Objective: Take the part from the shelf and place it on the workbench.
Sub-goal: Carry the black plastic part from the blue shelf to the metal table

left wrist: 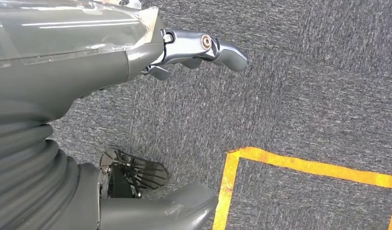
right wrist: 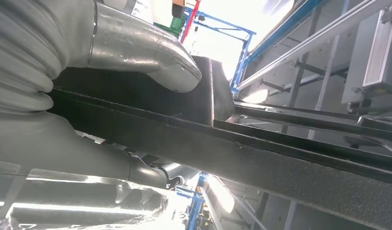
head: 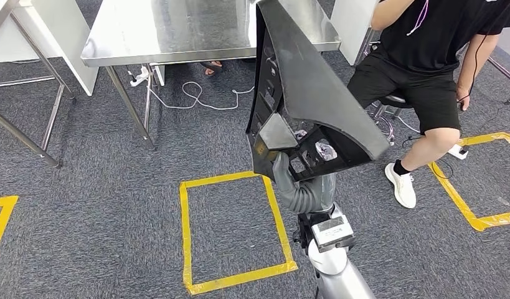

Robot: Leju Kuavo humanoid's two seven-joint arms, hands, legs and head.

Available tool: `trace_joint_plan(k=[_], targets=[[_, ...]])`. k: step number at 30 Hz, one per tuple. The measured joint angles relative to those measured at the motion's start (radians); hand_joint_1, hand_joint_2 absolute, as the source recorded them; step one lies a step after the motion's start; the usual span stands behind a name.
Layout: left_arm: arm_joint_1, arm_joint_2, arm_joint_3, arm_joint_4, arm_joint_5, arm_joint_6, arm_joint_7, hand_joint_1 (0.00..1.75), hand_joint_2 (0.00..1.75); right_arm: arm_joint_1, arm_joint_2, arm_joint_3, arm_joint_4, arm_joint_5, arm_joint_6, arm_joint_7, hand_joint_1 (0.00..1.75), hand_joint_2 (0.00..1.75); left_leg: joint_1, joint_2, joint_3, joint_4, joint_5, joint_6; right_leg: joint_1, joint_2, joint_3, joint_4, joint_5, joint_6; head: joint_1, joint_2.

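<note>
The part [head: 314, 87] is a large black moulded panel with ribs and cut-outs, standing upright and tilted in front of me. My right hand [head: 282, 169] grips its lower end from below. In the right wrist view the thumb [right wrist: 146, 52] presses on the black part [right wrist: 280, 158], and its edge runs across the palm. The steel workbench [head: 177, 31] stands ahead, beyond the part and to its left, with a bare top. My left hand [left wrist: 112, 62] hangs over the grey carpet, holding nothing, with fingers [left wrist: 208, 48] and thumb apart.
A person [head: 426, 56] in black sits on a stool at the right, close to the part. Yellow tape squares [head: 233, 230] [head: 476, 180] mark the carpet. A white cable [head: 196, 96] lies under the workbench. Metal table legs [head: 28, 137] stand at the left.
</note>
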Motion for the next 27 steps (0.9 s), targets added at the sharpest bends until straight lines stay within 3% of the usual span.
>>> trace_joint_plan(k=[2,3,6,7,8,9,11,13,17,19,21,22,23,24,26,27], targets=[[0.0,-0.001,0.0,0.0,-0.004,0.0,0.0,0.0,1.75,-0.001,0.0,0.003,0.0,0.0,0.0,0.002,1.75,1.75,0.006,0.006,0.008,-0.01,0.003,0.009,0.002,-0.015,-0.009,0.021,-0.01,0.004,0.0,0.0],[0.0,-0.002,0.0,0.0,-0.005,0.0,0.0,0.0,1.75,-0.003,0.0,0.004,0.0,0.0,0.0,0.003,1.75,1.75,0.009,0.01,0.012,-0.016,0.004,0.014,0.004,-0.027,-0.029,0.059,-0.028,0.002,0.002,0.0],[0.003,-0.001,0.0,0.0,-0.01,0.0,-0.001,0.0,1.75,-0.005,-0.001,0.007,0.002,-0.003,0.0,0.006,1.75,1.75,0.011,0.022,0.016,-0.019,0.001,0.021,0.005,-0.05,-0.142,0.264,-0.104,-0.009,0.004,0.0],[0.004,-0.001,0.0,0.0,-0.011,0.0,-0.001,0.0,1.75,-0.004,-0.002,0.008,0.004,-0.003,0.0,0.006,1.75,1.75,0.011,0.025,0.018,-0.019,-0.002,0.02,0.006,-0.051,-0.169,0.308,-0.113,-0.006,0.004,0.0],[0.005,-0.001,0.0,0.0,-0.011,0.0,-0.001,0.0,1.75,-0.003,-0.003,0.009,0.005,-0.004,0.0,0.007,1.75,1.75,0.011,0.027,0.02,-0.018,-0.004,0.018,0.006,-0.051,-0.176,0.311,-0.105,0.0,0.004,0.0],[0.005,-0.001,0.0,0.0,-0.012,0.0,-0.001,0.0,1.75,-0.002,-0.004,0.01,0.006,-0.005,0.0,0.008,1.75,1.75,0.011,0.028,0.024,-0.018,-0.008,0.014,0.005,-0.053,-0.159,0.271,-0.08,0.008,0.004,0.0],[0.005,-0.001,0.0,0.0,-0.012,0.0,-0.001,0.0,1.75,-0.002,-0.004,0.013,0.006,-0.007,0.0,0.008,1.75,1.75,0.011,0.028,0.034,-0.014,-0.019,0.003,0.004,-0.064,-0.089,0.124,-0.016,0.018,0.004,0.0],[0.006,0.0,0.0,0.0,-0.011,0.001,-0.002,0.0,1.75,-0.002,-0.004,0.016,0.006,-0.009,0.002,0.008,1.75,1.75,0.008,0.029,0.041,-0.01,-0.032,-0.01,0.006,-0.071,-0.043,0.036,0.012,0.005,0.004,0.0],[0.008,0.002,0.002,-0.001,-0.011,0.003,-0.006,0.0,1.75,-0.001,-0.003,0.021,0.006,-0.01,0.006,0.009,1.75,1.75,0.015,0.034,0.042,0.002,-0.05,-0.032,0.006,-0.063,-0.025,0.025,0.007,-0.035,0.002,0.0],[0.009,0.002,0.002,-0.001,-0.011,0.003,-0.008,0.0,1.75,-0.001,0.0,0.023,0.006,-0.009,0.007,0.009,1.75,1.75,0.02,0.034,0.002,0.085,-0.088,-0.043,0.003,-0.061,-0.008,0.022,-0.002,-0.052,-0.002,0.0],[0.011,0.002,0.003,-0.001,-0.011,0.003,-0.008,0.0,1.75,0.0,0.001,0.024,0.006,-0.009,0.007,0.009,1.75,1.75,0.021,0.034,-0.086,0.235,-0.137,-0.05,0.007,-0.06,0.005,0.022,-0.014,-0.064,-0.005,0.0],[0.014,0.002,0.003,-0.001,-0.011,0.003,-0.008,0.0,1.75,0.001,0.002,0.025,0.006,-0.009,0.007,0.009,1.75,1.75,0.022,0.034,-0.128,0.292,-0.146,-0.052,0.009,-0.058,0.011,0.022,-0.021,-0.067,-0.005,0.0],[0.016,0.002,0.004,-0.001,-0.011,0.003,-0.008,0.0,1.75,0.003,0.002,0.025,0.006,-0.009,0.007,0.009,1.75,1.75,0.022,0.034,-0.152,0.308,-0.13,-0.051,0.011,-0.055,0.021,0.022,-0.029,-0.067,-0.005,0.0],[0.018,0.002,0.004,-0.001,-0.011,0.003,-0.008,0.0,1.75,0.003,0.002,0.026,0.007,-0.009,0.007,0.009,1.75,1.75,0.021,0.034,-0.154,0.281,-0.093,-0.048,0.012,-0.053,0.032,0.022,-0.037,-0.066,-0.005,0.0],[0.019,0.004,0.004,-0.001,-0.011,0.003,-0.008,0.0,1.75,0.004,0.003,0.027,0.007,-0.009,0.007,0.009,1.75,1.75,0.02,0.033,-0.11,0.147,0.002,-0.036,0.015,-0.048,0.057,0.02,-0.058,-0.063,-0.005,0.0],[0.019,0.005,0.004,-0.001,-0.011,0.004,-0.008,0.0,1.75,0.003,0.003,0.027,0.007,-0.009,0.007,0.009,1.75,1.75,0.017,0.033,-0.082,0.089,0.029,-0.028,0.018,-0.048,0.065,0.018,-0.067,-0.06,-0.004,0.0]])
